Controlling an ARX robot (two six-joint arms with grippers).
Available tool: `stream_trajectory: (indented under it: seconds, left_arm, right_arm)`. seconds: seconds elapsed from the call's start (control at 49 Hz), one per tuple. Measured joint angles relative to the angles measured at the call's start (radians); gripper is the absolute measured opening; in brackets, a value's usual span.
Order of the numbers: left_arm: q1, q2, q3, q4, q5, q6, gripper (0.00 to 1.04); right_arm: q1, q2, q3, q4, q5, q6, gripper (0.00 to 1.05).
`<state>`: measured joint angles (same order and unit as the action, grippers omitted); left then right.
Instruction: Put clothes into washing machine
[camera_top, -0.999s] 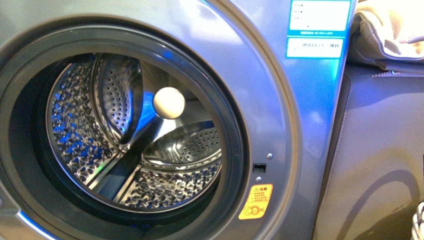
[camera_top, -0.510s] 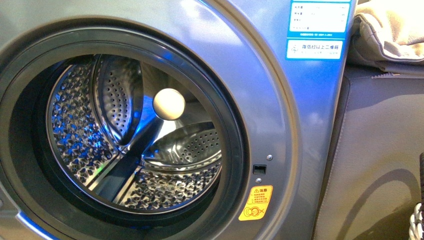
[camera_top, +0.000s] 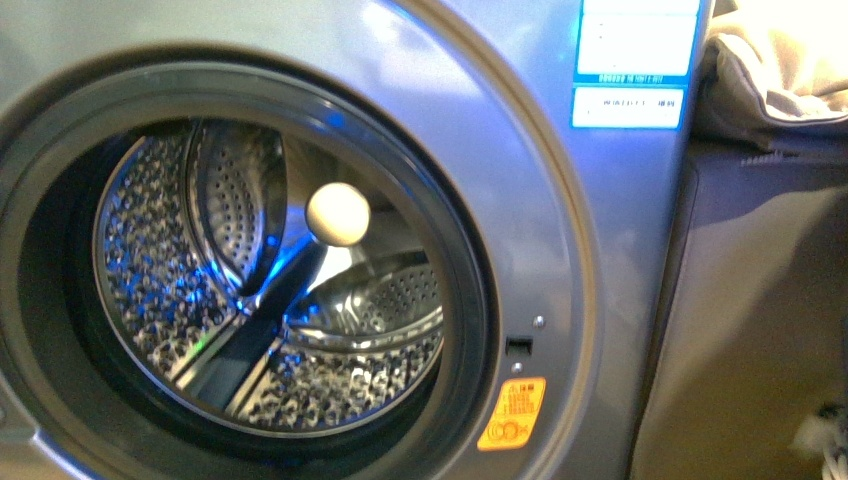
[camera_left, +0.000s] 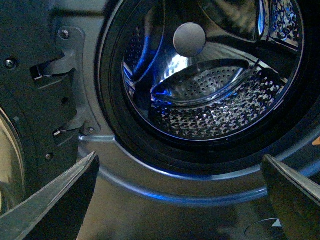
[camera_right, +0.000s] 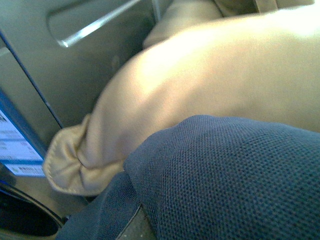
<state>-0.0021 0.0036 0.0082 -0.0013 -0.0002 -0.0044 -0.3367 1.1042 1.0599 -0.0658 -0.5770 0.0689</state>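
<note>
Front view, washing machine (camera_top: 545, 210), porthole (camera_top: 472, 262) open

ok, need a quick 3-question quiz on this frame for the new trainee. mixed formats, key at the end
1. True or false: the washing machine's steel drum is already loaded.
2. Left wrist view: the left gripper is A) open, facing the porthole; B) shut on fabric; C) inside the drum.
3. Right wrist view: what lies just behind the navy mesh garment?
Key: 1 false, no clothes show in the drum. 2 A. 3 the beige cushion.
</note>
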Motion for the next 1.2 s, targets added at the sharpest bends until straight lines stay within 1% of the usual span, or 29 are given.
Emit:
stream_trajectory:
  seconds: [0.265,0.428,0.51,0.551,0.653,0.693,0.775,0.877,0.918,1.02,1.122,1.203]
  left_arm:
    - [0.000,0.000,0.000,0.000,0.000,0.000,0.98]
    - [0.000,0.000,0.000,0.000,0.000,0.000,0.98]
    - [0.000,0.000,0.000,0.000,0.000,0.000,0.98]
    - [0.000,0.000,0.000,0.000,0.000,0.000,0.98]
    - [0.000,0.000,0.000,0.000,0.000,0.000,0.98]
    - [0.000,0.000,0.000,0.000,0.000,0.000,0.98]
    - [0.000,0.000,0.000,0.000,0.000,0.000,0.98]
    - [0.000,0.000,0.000,0.000,0.000,0.000,0.98]
    - [0.000,0.000,0.000,0.000,0.000,0.000,0.98]
    - [0.000,0.000,0.000,0.000,0.000,0.000,0.98]
    - [0.000,0.000,0.000,0.000,0.000,0.000,0.98]
    - [0.000,0.000,0.000,0.000,0.000,0.000,0.98]
  right_arm:
    - [0.077,0.011,0.215,-0.052,0.060,-0.005,0.13]
    - [0.155,0.047,0.358,-0.103,0.105,-0.013,0.13]
    - [0.209,0.072,0.436,-0.127,0.132,-0.015,0.13]
    - [0.245,0.089,0.484,-0.145,0.148,-0.017,0.13]
    - [0.364,0.134,0.617,-0.200,0.227,-0.040,0.13]
    - [0.392,0.142,0.642,-0.209,0.244,-0.048,0.13]
    - [0.512,0.168,0.726,-0.241,0.300,-0.078,0.13]
    - [0.658,0.189,0.781,-0.235,0.355,-0.130,0.13]
    - [0.704,0.198,0.795,-0.217,0.354,-0.145,0.13]
    - [0.765,0.219,0.825,-0.205,0.315,-0.160,0.13]
    - [0.818,0.245,0.852,-0.219,0.238,-0.171,0.13]
    - [0.838,0.255,0.856,-0.232,0.209,-0.174,0.13]
